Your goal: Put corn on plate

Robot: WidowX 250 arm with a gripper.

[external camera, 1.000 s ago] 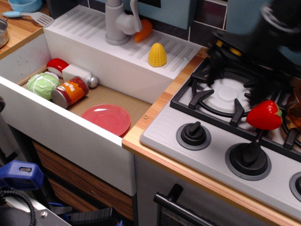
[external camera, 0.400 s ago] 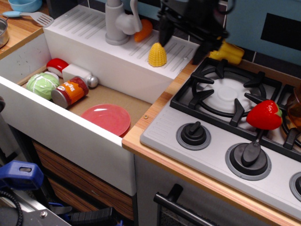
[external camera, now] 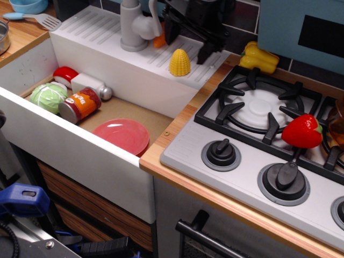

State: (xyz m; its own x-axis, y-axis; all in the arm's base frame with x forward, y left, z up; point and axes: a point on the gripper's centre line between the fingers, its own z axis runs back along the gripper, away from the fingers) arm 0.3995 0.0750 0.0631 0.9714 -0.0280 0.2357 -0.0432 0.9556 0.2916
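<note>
The yellow toy corn [external camera: 179, 62] stands upright on the white ribbed drainboard [external camera: 102, 29] behind the sink. The pinkish-red plate [external camera: 123, 136] lies flat on the sink floor at the front right. My black gripper [external camera: 187, 40] hovers just above and behind the corn, with its two fingers spread wide either side of it, open and empty.
In the sink lie a green cabbage ball [external camera: 48, 97], an orange can [external camera: 80, 105], a red-and-white item [external camera: 65, 75] and a white block [external camera: 88, 83]. A grey faucet [external camera: 134, 24] stands left of the gripper. A yellow pepper [external camera: 259, 57] and red pepper [external camera: 302, 130] sit at the stove.
My gripper has swept in from the right over the stove and moved left and down to hang just above the corn. The yellow pepper is now uncovered.
</note>
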